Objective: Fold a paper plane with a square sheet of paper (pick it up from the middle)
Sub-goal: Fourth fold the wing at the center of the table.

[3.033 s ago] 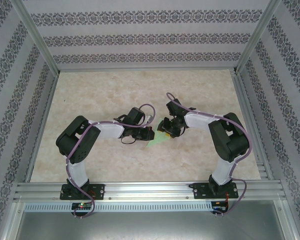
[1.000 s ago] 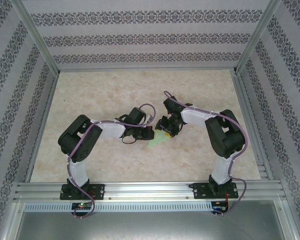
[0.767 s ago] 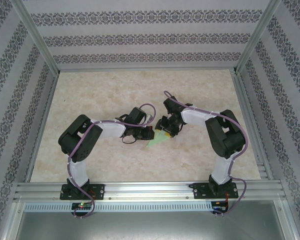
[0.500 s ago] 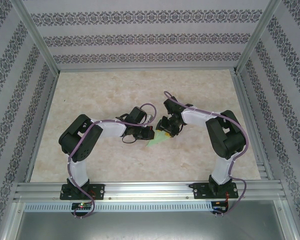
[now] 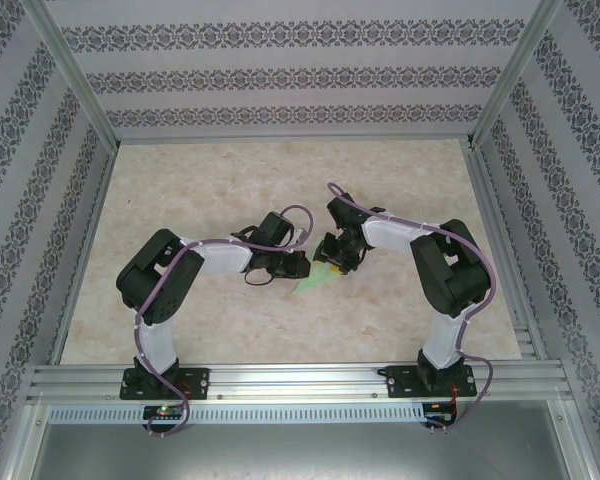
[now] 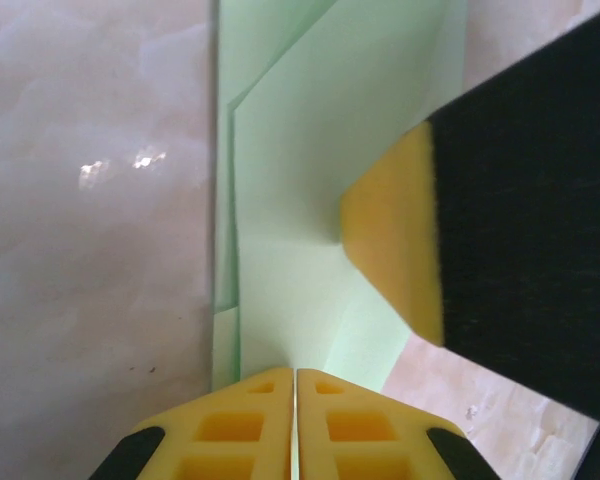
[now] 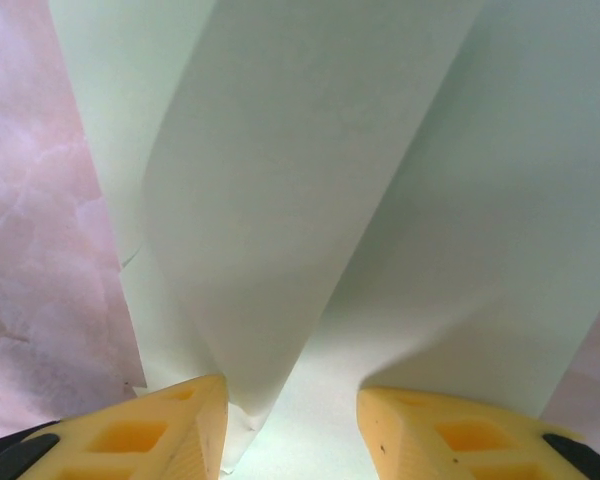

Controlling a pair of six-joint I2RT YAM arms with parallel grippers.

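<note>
Plenty of bare table beyond the edges of the folded paper

The folded square sheet of paper is plain pale mint green. The left gripper and right gripper have yellow fingers on black. The stone-look tabletop is marbled pinkish beige; the wall panels carry grey floral stripes.

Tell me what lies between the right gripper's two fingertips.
The paper: in the right wrist view a raised fold of it runs into the gap between the right gripper's parted jaws.
</note>
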